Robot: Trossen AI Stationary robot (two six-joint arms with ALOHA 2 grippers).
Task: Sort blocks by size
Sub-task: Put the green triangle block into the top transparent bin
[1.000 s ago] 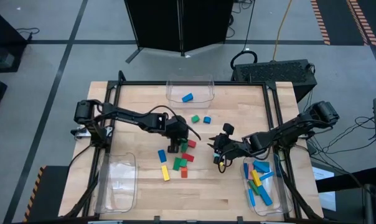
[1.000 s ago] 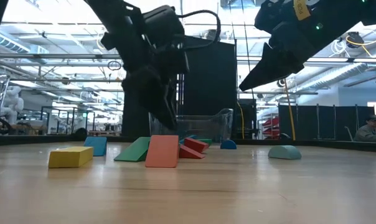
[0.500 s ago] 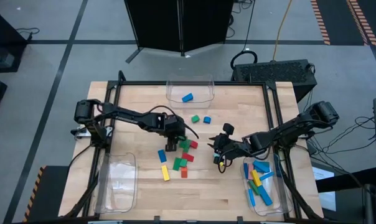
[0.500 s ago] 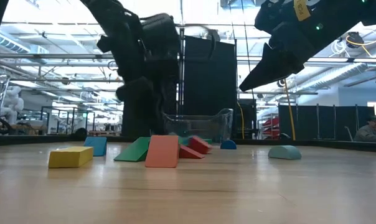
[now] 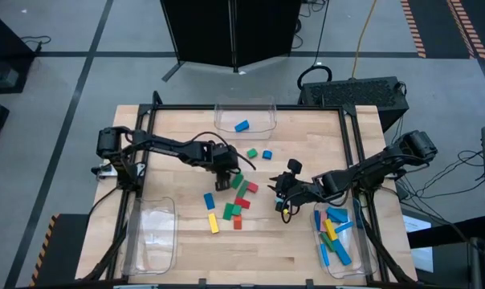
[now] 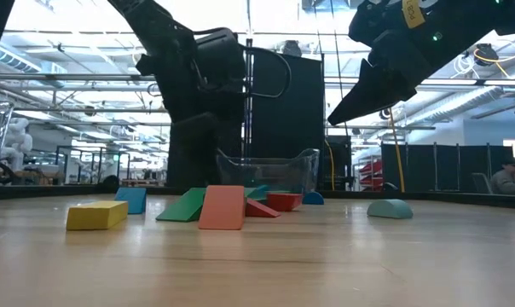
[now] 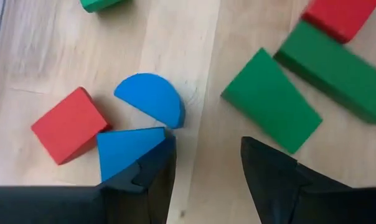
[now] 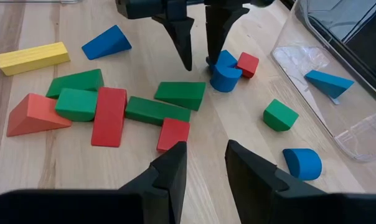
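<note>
Bare counter [image 5: 186,144] lies around the central blocks [image 8: 144,109]. Left hand [image 5: 222,181] parted, empty, beside blue half-round [image 7: 152,98]. Right hand [image 8: 203,163] parted, empty.

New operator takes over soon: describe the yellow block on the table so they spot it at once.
Start at the clear bin at the table's near left corner. Just right of it, at the near-left edge of the loose pile, lies the yellow bar. It is the only yellow piece outside a bin.

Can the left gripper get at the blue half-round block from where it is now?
Probably yes. The left gripper stands open just beside the blue half-round block, nothing on top; a blue wedge and red cube crowd one side.
</note>
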